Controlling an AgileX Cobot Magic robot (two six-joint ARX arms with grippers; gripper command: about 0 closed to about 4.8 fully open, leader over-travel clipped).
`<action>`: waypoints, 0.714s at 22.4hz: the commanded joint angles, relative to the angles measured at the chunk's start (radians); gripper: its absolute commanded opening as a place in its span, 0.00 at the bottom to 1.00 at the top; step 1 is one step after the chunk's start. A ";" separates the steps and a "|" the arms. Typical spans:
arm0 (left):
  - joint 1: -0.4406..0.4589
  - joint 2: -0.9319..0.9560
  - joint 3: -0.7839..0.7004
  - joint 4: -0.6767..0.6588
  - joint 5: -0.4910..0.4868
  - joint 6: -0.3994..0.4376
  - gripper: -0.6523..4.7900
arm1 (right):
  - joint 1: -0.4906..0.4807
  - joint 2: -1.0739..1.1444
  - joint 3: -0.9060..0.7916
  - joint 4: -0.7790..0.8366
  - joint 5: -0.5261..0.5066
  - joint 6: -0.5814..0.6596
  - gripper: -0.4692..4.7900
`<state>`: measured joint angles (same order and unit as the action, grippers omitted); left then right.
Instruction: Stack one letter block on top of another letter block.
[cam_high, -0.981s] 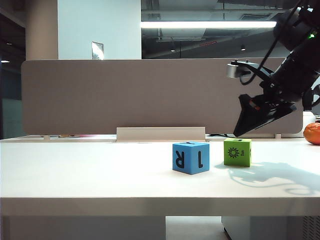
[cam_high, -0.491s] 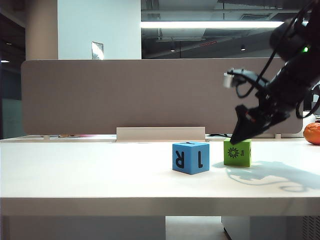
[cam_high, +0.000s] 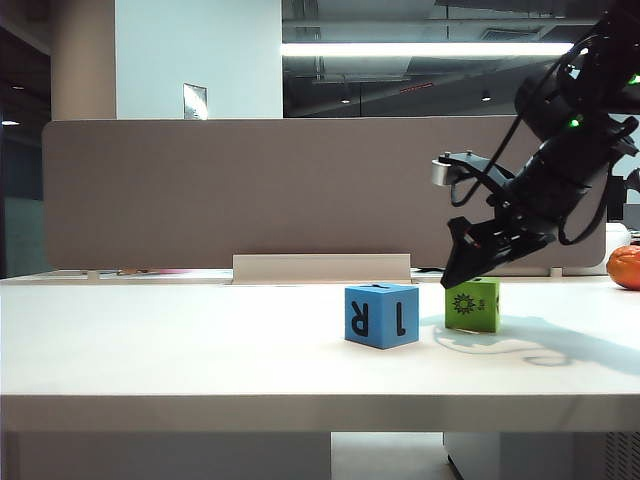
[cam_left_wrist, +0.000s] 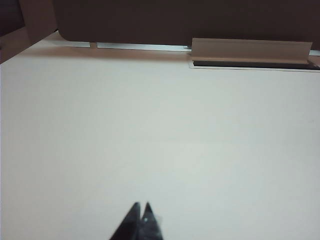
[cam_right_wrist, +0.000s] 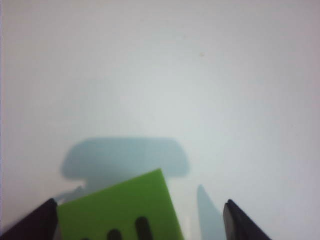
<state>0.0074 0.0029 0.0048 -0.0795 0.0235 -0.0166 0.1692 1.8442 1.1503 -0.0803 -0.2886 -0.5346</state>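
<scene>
The lime-green letter block (cam_high: 473, 305) with a black sun picture stands on the white table (cam_high: 180, 350). The larger sky-blue letter block (cam_high: 381, 315), showing "R" and "1", stands just to its left, apart from it. My right gripper (cam_high: 462, 272) hangs tilted at the green block's top. In the right wrist view the gripper (cam_right_wrist: 139, 201) is open. The green block (cam_right_wrist: 120, 210) lies between its fingers, close to one finger (cam_right_wrist: 37, 222) and with a gap to the other. My left gripper (cam_left_wrist: 141, 206) is shut over bare table, holding nothing.
An orange fruit (cam_high: 625, 266) lies at the table's far right edge, behind the right arm. A grey partition (cam_high: 250, 190) with a low white ledge (cam_high: 320, 268) closes off the back of the table. The table's front edge runs across the foreground.
The right arm has come down and leftward from above the table, bringing its open jaws to the green block. The green block has shifted slightly to the left; the blue block and the left gripper have stayed still.
</scene>
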 joint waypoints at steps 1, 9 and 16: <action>0.000 0.001 0.003 0.007 0.003 0.001 0.11 | 0.000 0.002 0.008 -0.026 -0.002 0.011 1.00; 0.000 0.001 0.003 0.007 0.003 0.002 0.11 | 0.000 0.003 0.009 -0.124 -0.002 0.010 1.00; 0.000 0.001 0.003 0.007 0.003 0.001 0.11 | 0.000 0.004 0.009 -0.124 -0.002 0.010 1.00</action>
<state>0.0074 0.0029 0.0048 -0.0795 0.0235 -0.0166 0.1688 1.8515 1.1557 -0.2100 -0.2886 -0.5274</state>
